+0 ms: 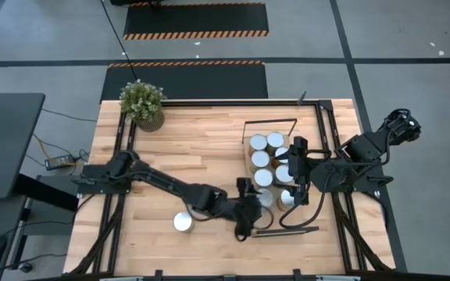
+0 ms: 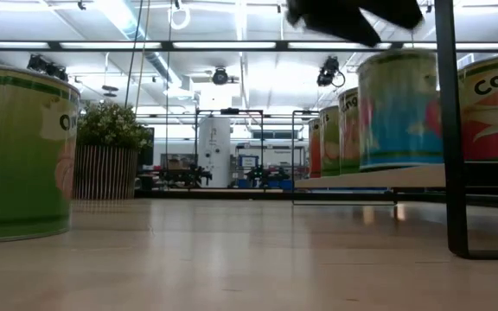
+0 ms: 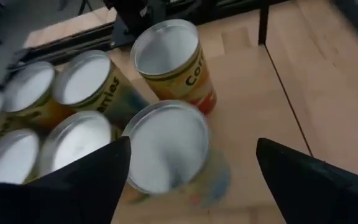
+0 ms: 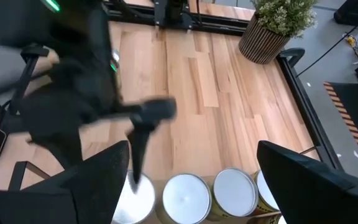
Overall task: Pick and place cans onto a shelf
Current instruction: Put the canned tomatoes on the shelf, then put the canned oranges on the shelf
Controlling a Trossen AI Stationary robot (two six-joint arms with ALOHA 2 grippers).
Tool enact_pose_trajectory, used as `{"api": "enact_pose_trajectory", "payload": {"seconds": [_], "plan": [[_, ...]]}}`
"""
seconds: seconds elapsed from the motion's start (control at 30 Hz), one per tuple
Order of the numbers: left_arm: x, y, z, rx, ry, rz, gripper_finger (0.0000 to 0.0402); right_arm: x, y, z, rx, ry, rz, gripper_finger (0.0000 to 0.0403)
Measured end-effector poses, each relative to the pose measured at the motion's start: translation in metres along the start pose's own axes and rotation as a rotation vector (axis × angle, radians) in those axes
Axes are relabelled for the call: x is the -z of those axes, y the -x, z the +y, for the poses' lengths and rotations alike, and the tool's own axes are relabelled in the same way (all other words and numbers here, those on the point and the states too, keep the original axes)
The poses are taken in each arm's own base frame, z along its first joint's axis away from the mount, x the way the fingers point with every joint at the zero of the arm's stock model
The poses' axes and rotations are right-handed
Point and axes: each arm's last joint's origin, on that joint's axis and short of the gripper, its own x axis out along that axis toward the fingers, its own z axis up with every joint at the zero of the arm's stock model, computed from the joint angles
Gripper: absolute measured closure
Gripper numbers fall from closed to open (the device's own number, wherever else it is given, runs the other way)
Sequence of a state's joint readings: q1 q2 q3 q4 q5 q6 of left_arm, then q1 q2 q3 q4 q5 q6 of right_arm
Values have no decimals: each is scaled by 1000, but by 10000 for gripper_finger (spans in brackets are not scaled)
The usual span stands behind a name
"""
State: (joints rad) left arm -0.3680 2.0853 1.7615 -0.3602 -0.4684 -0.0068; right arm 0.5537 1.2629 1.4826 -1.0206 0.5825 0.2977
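The shelf stands right of the table's middle with several silver-topped cans on it, in two rows. My left gripper is open at the shelf's near end. The row's nearest can stands upright on the board just ahead of its fingers, which are apart from it. Another can stands alone on the tabletop near the front edge; it is the big green can in the low view. My right gripper hangs open above the shelf cans and holds nothing.
A potted plant stands at the table's far left corner. The shelf's black end frame rises at its far end, and a black post is close in the low view. Bare wood lies between the plant and the shelf.
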Motion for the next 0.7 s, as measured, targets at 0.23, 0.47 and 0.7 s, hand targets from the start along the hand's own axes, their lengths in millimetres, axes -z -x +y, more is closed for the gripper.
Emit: {"api": "enact_pose_trajectory", "payload": {"seconds": [0.23, 0.47, 0.7], "plan": [[-4, 51, -4, -39, -30, 76, 56, 0, 0, 0, -1, -5, -2, 41], [17, 91, -21, 114, 67, 330, 56, 0, 0, 0, -1, -9, -2, 41], [37, 134, -52, 120, 112, 479, 56, 0, -6, 7, -2, -2, 12, 41]]}}
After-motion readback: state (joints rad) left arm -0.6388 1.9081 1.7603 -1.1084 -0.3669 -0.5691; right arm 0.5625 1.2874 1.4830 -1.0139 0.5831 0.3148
